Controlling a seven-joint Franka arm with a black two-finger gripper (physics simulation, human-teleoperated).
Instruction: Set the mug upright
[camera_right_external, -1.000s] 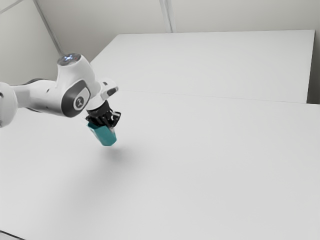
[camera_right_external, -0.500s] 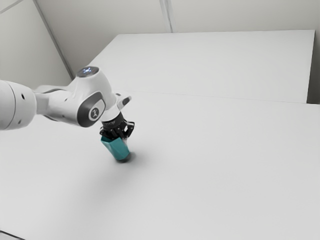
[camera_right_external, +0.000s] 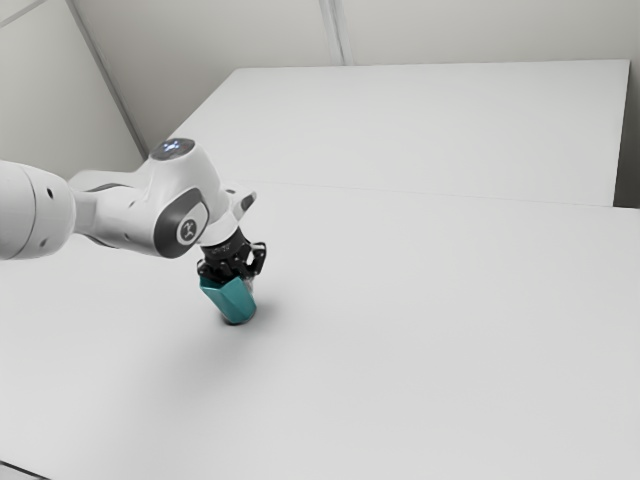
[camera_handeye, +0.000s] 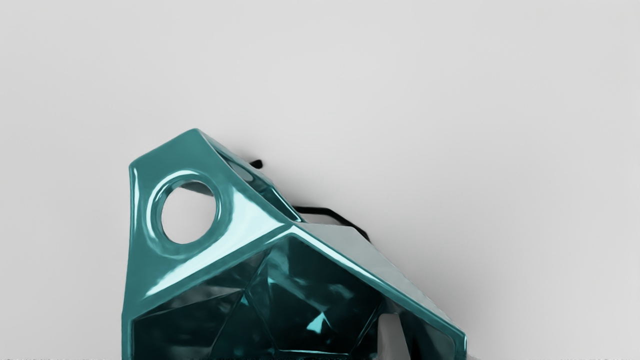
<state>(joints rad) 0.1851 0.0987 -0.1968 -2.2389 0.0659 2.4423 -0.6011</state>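
The teal faceted mug (camera_right_external: 231, 299) is tilted in the exterior view, mouth toward the upper left and base low at the table surface, with a dark shadow beside it. Above it, the black gripper (camera_right_external: 238, 277) is shut on the mug's wall near the rim. In the wrist view the mug (camera_handeye: 240, 215) shows its handle with a round hole and its dark inside. One grey finger of the gripper (camera_handeye: 434, 350) reaches inside the mug against the wall; the outer finger is mostly hidden. Whether the base rests fully on the table cannot be told.
The white table (camera_right_external: 430, 330) extends widely around the mug. Farther back stands a pale panel or surface (camera_right_external: 420, 130), with walls behind it. A dark cable or edge (camera_right_external: 22, 470) lies at the exterior view's lower left corner.
My gripper has carried the mug down and toward the exterior view's right from its earlier raised spot. Over the last half second it shifted slightly left, and the mug leans a little less.
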